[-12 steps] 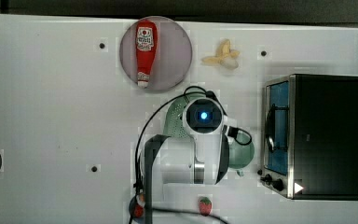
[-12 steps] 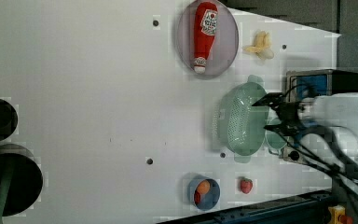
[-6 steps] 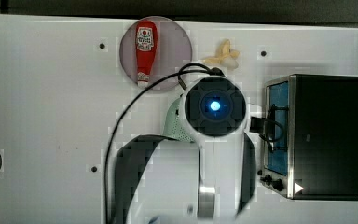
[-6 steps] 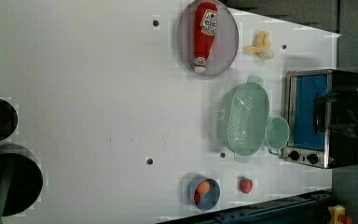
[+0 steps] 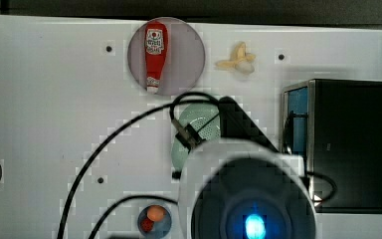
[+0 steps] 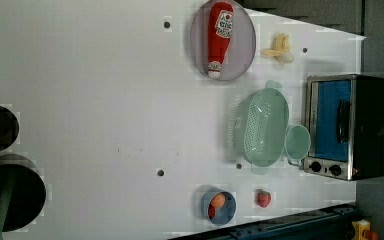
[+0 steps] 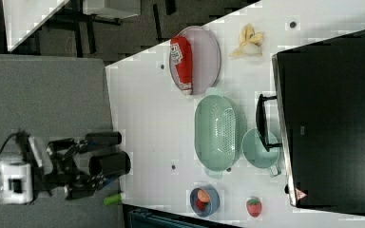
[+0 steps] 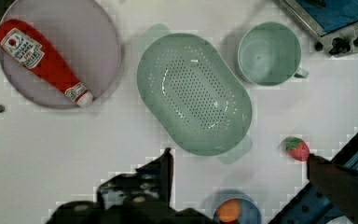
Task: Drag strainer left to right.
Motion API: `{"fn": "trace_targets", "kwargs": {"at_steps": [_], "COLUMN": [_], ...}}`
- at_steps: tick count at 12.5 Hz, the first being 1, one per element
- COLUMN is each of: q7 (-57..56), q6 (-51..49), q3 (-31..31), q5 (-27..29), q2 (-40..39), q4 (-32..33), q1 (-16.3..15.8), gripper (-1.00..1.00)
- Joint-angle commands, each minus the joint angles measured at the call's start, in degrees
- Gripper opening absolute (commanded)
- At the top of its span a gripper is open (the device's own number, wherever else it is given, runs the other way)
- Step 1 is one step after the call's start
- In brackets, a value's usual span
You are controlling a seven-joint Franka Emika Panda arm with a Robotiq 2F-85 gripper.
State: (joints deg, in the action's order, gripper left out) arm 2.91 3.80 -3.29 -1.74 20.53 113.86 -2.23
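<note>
The strainer (image 6: 260, 127) is a pale mint-green oval colander dotted with holes. It rests on the white table between the ketchup plate and the green cup. In the wrist view the strainer (image 8: 193, 93) lies well below my gripper (image 8: 238, 156), whose two dark fingers (image 8: 164, 170) stand wide apart with nothing between them. Nothing touches the strainer. In the top view my arm (image 5: 251, 194) looms close to the camera and covers most of the strainer (image 5: 199, 124). The strainer (image 7: 216, 133) shows whole in the right view.
A smooth green cup (image 6: 297, 142) stands between the strainer and a toaster oven (image 6: 345, 125). A plate (image 6: 245, 55) carries a ketchup bottle (image 6: 219, 35), with a banana (image 6: 280, 48) near it. A blue bowl (image 6: 219, 205) and a strawberry (image 6: 263, 198) sit nearby. Dark pots (image 6: 10, 192) occupy the left view's left.
My arm has lifted away from the strainer's rim toward the top camera and left the left view to the right. The strainer has stayed in place.
</note>
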Motion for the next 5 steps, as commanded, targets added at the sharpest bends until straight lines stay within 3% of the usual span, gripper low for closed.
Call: {"fn": "trace_targets", "kwargs": {"at_steps": [1,5], "q7": [-3.47,-3.47], "q6": [-1.36,-1.38], "q3": [-0.36,-0.25], "q5": [0.36,0.36], "q2": [-1.89,-2.05], "q4": [0.07,0.09], "q1": [1.07,1.07], "gripper": [1.0,1.0]}}
